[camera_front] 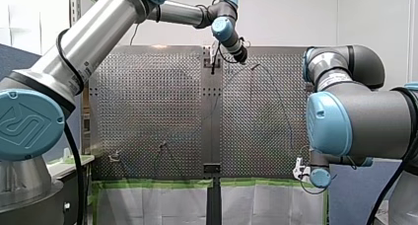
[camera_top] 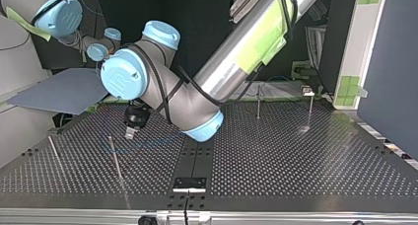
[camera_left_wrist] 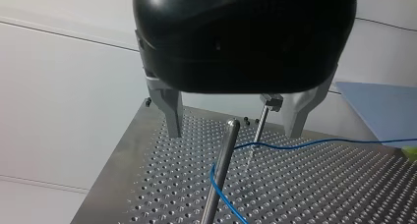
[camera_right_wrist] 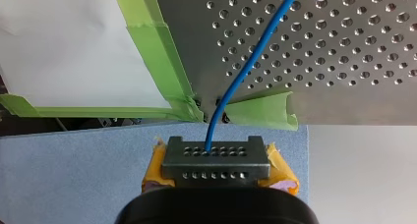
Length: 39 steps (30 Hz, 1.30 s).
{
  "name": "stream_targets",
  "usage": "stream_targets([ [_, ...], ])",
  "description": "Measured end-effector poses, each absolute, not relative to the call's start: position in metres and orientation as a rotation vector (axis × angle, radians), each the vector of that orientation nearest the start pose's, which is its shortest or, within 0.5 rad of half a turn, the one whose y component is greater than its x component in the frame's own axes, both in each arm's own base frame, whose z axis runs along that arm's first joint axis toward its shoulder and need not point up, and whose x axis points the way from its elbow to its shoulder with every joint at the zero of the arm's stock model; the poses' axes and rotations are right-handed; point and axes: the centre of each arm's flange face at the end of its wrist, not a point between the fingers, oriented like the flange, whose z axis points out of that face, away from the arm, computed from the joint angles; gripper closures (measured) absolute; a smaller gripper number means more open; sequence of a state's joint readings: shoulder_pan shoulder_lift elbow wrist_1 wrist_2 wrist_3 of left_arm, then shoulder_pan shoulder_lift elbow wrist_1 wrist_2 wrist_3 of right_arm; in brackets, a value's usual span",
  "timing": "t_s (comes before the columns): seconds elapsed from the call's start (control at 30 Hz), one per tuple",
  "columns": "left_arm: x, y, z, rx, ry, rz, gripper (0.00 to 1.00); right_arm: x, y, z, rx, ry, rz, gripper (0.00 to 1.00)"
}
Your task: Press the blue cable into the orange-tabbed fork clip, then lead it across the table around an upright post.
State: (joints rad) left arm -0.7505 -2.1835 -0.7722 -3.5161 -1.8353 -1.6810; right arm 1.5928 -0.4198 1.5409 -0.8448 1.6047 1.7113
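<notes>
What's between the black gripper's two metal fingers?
In the left wrist view, an upright post stands ahead between the fingers of my left gripper, the blue cable bending at it.

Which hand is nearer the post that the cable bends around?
Left. My left hand hovers open just above the post, its fingers to either side of the top. My right hand is off the table edge, shut on the cable.

Two arms on show: left arm (camera_front: 93, 32), right arm (camera_front: 355, 111). Two grippers, left gripper (camera_left_wrist: 233, 133) and right gripper (camera_right_wrist: 216, 153). One table (camera_top: 296, 156). One cable (camera_right_wrist: 246, 62). Four posts (camera_top: 115, 158) in all, two just ahead of the left gripper.
</notes>
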Motion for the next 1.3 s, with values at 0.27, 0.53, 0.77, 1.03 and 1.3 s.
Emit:
stream_targets([
  [0.27,0.4436,-0.5576,0.4662,0.347,1.737,-0.383,0.0,0.1438,-0.624,-0.1406,1.32,-1.527,1.14,1.0],
  [0.53,0.4451,-0.5538,0.4664,0.313,1.741,-0.352,0.0,0.1438,-0.624,-0.1407,1.321,-1.526,1.14,1.0],
  [0.77,0.4453,-0.5538,0.4658,0.309,1.742,-0.352,0.0,0.1446,-0.6237,-0.1407,1.323,-1.525,1.14,1.0],
  [1.03,0.4452,-0.5536,0.466,0.308,1.743,-0.353,0.0,0.1453,-0.6234,-0.1408,1.324,-1.526,1.14,1.0],
  [1.3,0.4423,-0.5531,0.466,0.313,1.752,-0.35,0.0,0.1455,-0.6234,-0.1408,1.325,-1.525,1.139,1.0],
])
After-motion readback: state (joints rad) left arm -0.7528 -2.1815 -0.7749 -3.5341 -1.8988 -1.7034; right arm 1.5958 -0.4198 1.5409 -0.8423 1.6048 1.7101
